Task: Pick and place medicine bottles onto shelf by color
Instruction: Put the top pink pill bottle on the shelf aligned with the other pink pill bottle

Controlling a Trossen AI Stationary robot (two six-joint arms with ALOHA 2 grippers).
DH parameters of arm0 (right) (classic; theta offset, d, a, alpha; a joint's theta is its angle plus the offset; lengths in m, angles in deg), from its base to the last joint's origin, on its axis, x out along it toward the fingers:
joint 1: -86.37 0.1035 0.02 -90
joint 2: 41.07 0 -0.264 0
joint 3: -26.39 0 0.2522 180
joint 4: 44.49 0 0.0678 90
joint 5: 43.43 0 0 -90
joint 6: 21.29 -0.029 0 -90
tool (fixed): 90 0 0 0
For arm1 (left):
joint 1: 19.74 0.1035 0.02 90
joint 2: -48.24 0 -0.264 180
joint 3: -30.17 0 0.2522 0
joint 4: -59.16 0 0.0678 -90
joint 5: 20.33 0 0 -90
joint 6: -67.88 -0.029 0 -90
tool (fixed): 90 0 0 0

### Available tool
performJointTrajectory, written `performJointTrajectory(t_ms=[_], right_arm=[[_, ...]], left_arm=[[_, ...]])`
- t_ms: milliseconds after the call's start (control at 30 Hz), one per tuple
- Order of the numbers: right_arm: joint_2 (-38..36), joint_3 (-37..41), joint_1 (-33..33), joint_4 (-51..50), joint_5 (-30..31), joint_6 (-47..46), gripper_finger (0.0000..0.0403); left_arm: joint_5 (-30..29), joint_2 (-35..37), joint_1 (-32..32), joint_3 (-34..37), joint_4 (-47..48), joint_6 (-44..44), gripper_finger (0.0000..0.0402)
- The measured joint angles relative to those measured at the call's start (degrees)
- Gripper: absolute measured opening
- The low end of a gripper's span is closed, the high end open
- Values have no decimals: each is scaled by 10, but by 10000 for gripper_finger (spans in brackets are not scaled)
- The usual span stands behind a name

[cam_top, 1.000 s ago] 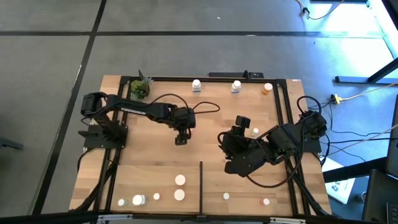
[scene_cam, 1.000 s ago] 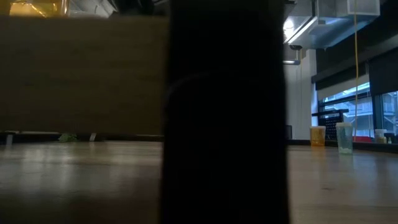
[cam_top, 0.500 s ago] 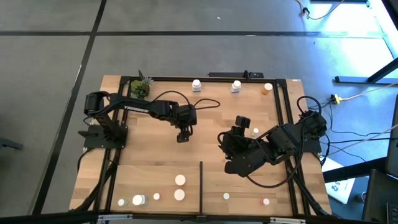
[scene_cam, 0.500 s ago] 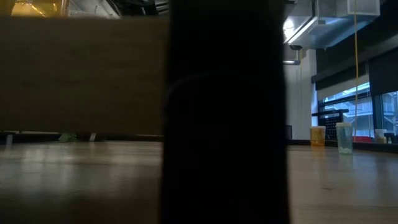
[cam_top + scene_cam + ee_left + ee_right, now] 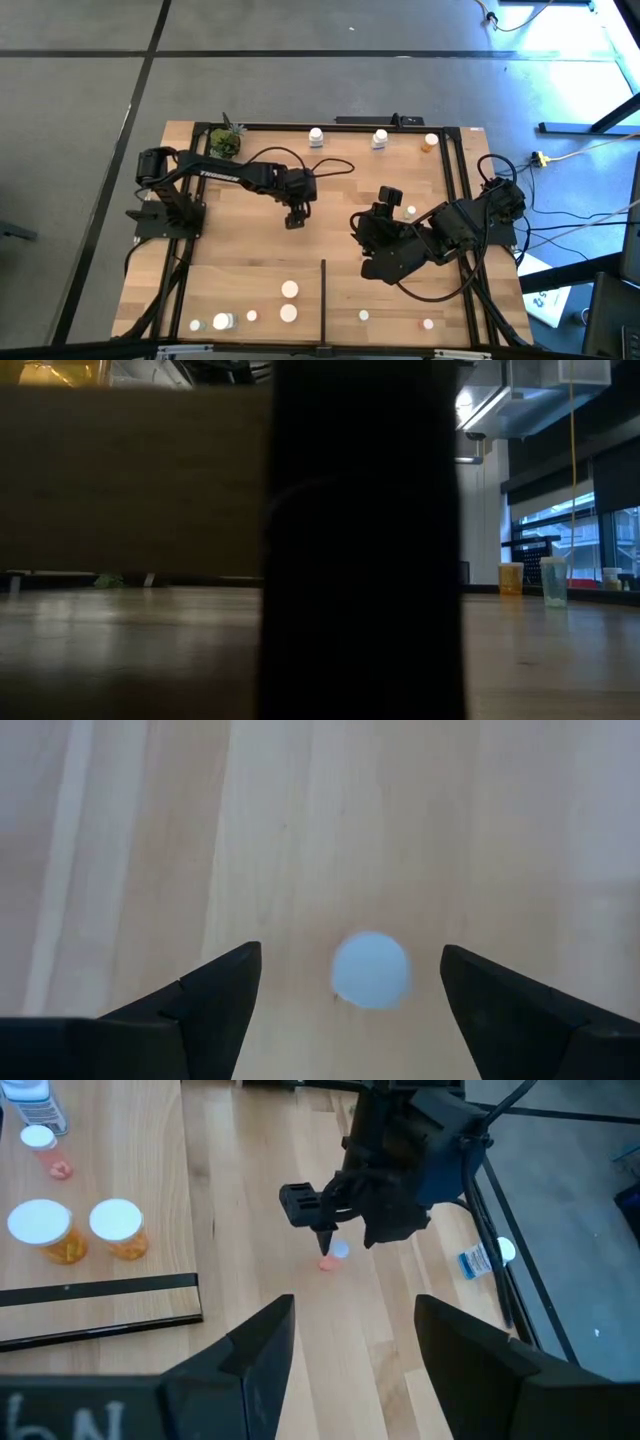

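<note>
My left gripper (image 5: 293, 220) hangs open over the middle of the light-wood shelf (image 5: 240, 255), fingers pointing down. A tiny medicine bottle (image 5: 370, 970) with a white cap stands upright on the wood between its fingers, touching neither. The right wrist view shows this bottle's (image 5: 335, 1252) orange body beside the left gripper (image 5: 325, 1230). My right gripper (image 5: 345, 1340) waits open and raised at the shelf's right (image 5: 362, 228), holding nothing. Other medicine bottles stand at the far edge (image 5: 316, 135) (image 5: 380, 138) (image 5: 431, 142) and near edge (image 5: 290, 289) (image 5: 288, 313).
A thin black divider strip (image 5: 322, 300) runs in from the near edge, with small bottles on both sides (image 5: 222, 321) (image 5: 363, 315). A green potted plant (image 5: 226, 143) stands at the far left corner. Black bars (image 5: 455, 200) frame the wood. A dark upright shape (image 5: 360, 540) blocks the low view.
</note>
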Motion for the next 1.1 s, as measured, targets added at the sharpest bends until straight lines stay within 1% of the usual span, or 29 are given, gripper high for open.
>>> performJointTrajectory(t_ms=[133,433,767,867,1100], right_arm=[[0,0,0,0,0,0,209],[0,0,0,0,0,0,209],[0,0,0,0,0,0,209],[0,0,0,0,0,0,209],[0,0,0,0,0,0,209]], left_arm=[[-6,-19,-3,1,2,4,302],[-23,-23,-17,0,-5,1,298],[-25,-23,-17,0,-5,-1,251],[-40,-25,-17,0,-4,-1,241],[-40,-29,-20,0,-1,-1,221]])
